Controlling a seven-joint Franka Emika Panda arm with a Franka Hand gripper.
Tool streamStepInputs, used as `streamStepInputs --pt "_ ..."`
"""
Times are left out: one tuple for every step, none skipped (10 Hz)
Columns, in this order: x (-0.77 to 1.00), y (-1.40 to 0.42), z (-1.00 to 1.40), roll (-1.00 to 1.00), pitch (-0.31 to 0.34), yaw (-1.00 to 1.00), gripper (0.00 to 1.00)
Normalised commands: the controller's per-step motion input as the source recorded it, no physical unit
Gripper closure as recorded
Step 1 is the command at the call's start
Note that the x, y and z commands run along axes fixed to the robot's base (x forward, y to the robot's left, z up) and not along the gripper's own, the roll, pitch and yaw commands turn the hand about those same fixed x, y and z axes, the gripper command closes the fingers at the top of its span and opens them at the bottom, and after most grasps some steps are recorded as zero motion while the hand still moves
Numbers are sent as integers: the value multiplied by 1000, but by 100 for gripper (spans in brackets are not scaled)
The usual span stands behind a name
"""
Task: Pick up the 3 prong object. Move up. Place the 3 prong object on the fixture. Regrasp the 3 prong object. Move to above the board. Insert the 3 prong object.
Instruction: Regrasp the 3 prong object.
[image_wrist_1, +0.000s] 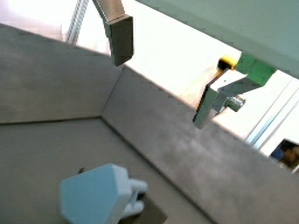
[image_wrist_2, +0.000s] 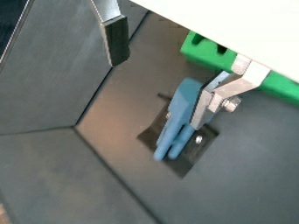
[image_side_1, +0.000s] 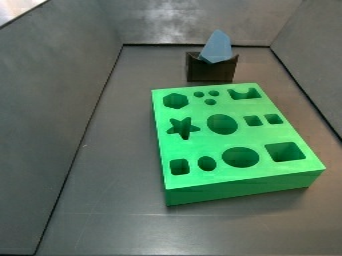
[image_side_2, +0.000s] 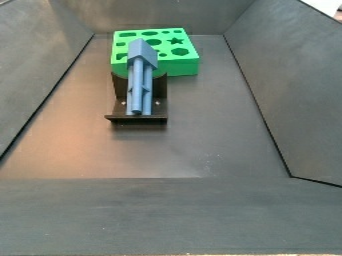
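The light-blue 3 prong object (image_side_1: 217, 44) (image_side_2: 142, 78) rests on the dark fixture (image_side_1: 210, 69) (image_side_2: 135, 115), leaning in its notch, just behind the green board (image_side_1: 234, 140) (image_side_2: 154, 50). In both wrist views my gripper (image_wrist_1: 169, 70) (image_wrist_2: 163, 70) is open with nothing between its fingers. It hangs above the 3 prong object (image_wrist_2: 177, 121) (image_wrist_1: 103, 194), with both silver fingers well clear of the piece. The gripper does not show in either side view. The board's edge (image_wrist_2: 219, 56) lies just past the fixture (image_wrist_2: 177, 160).
Sloping dark grey walls (image_side_1: 80, 90) (image_side_2: 267, 70) close in the floor on every side. The board fills most of the floor ahead of the fixture. Bare floor (image_side_2: 160, 155) lies on the fixture's other side.
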Motion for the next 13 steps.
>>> streamStepInputs --pt "110 -52 -11 873 219 224 0" --pt "112 -55 -12 630 176 247 0" --pt "113 -56 -13 445 138 257 0" --pt "111 -53 -8 335 114 260 0" --pt "97 -41 1 187 44 249 0" --pt "90 -44 -6 159 4 234 0" --pt "87 -44 -5 150 -16 208 0" --pt "34 45 -1000 154 41 216 0" --pt "39 45 -1000 151 26 182 0" --pt "46 43 -1000 147 -2 167 0" --pt "59 35 -1000 118 -48 143 0" --pt "73 35 -1000 91 -77 115 0" --pt "81 31 -1000 80 -86 88 0"
